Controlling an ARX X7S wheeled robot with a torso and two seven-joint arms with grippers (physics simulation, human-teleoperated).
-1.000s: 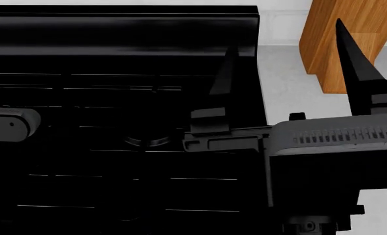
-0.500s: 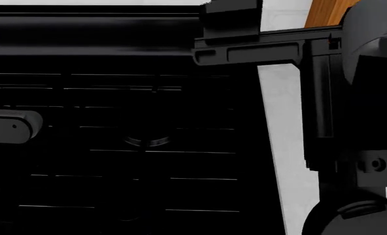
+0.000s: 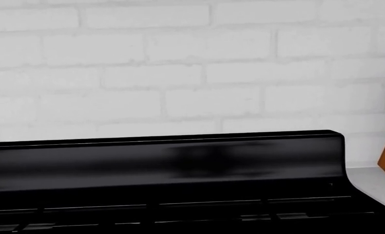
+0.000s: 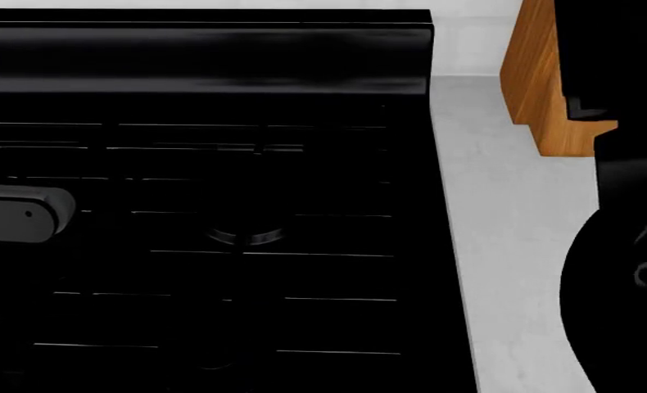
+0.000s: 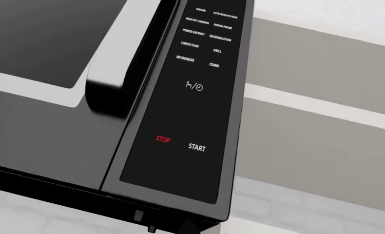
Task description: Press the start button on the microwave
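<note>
The right wrist view shows the black microwave from below and close up. Its control panel carries a white START label beside a red STOP label, with several mode labels above them. The door handle runs beside the panel. My right gripper's fingers show in no view; only the dark right arm rises along the right edge of the head view. My left gripper's fingers are also out of view; a grey link of the left arm shows at the head view's left edge.
A black stove fills the head view below me, and its back rail shows in the left wrist view before a white brick wall. A grey counter lies to its right, with a wooden block at the back.
My right arm has risen; its open gripper, in the head view a second ago, has left through that view's top. The left arm has hardly moved.
</note>
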